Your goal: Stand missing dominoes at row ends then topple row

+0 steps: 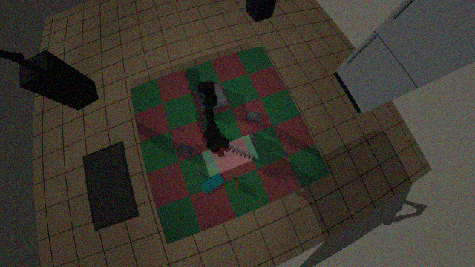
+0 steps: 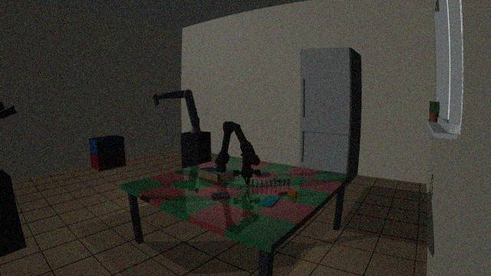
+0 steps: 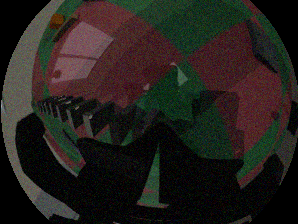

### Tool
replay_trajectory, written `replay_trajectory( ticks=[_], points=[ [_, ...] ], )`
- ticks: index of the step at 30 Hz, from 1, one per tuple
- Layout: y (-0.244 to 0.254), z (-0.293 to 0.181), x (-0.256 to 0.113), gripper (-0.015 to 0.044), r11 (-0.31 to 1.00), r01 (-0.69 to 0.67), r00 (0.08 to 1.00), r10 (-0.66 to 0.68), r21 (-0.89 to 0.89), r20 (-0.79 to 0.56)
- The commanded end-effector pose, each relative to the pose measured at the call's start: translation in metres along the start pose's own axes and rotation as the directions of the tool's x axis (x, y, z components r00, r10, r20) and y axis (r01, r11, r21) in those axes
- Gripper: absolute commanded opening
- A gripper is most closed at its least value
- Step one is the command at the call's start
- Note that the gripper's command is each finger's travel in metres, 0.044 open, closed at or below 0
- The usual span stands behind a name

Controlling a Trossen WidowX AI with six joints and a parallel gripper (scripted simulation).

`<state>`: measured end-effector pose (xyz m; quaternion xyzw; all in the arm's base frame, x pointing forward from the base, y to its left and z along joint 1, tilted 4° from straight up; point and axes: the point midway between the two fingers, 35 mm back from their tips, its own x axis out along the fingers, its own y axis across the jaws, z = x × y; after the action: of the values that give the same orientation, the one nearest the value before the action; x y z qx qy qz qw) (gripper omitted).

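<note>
A row of thin dominoes point(image 1: 242, 151) point(image 2: 270, 184) point(image 3: 71, 118) stands upright on the checkered table, running away from the gripper. In the wrist view the row is at the left, its nearest pieces dark and partly lost in shadow. My gripper point(image 1: 223, 152) point(image 2: 248, 183) point(image 3: 161, 126) is shut, with nothing seen between its fingers. It points down, low over the table, just off the left end of the row in the top and exterior views. I cannot tell whether its fingers touch the end domino. No loose domino can be made out clearly.
A teal block point(image 1: 212, 183) point(image 2: 269, 201) lies on the window side of the row. An orange object point(image 1: 236, 184) point(image 2: 292, 193) point(image 3: 57, 20) is close to it, with a dark bar point(image 3: 65, 29) beside it. Grey flat pieces point(image 1: 254, 116) point(image 1: 185, 150) point(image 2: 220, 195) lie farther off.
</note>
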<state>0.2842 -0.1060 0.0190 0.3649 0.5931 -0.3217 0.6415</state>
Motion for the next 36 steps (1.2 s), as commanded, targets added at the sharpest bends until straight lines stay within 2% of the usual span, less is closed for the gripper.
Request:
replay_trajectory(
  ticks=[1,4,7,13,36],
  points=[
    [0.006,0.001,0.002,0.0,1.0,0.006,1.0,-0.006,0.003,-0.002],
    [0.005,0.002,-0.005,0.0,1.0,-0.001,1.0,0.001,-0.01,0.009],
    [0.012,0.007,-0.026,0.0,0.999,-0.003,0.999,0.004,-0.041,0.038],
    [0.028,0.0,-0.057,0.0,1.0,0.003,1.0,-0.003,0.0,0.0],
    [0.029,-0.001,-0.059,0.0,1.0,0.003,1.0,-0.003,0.003,-0.002]
  ],
)
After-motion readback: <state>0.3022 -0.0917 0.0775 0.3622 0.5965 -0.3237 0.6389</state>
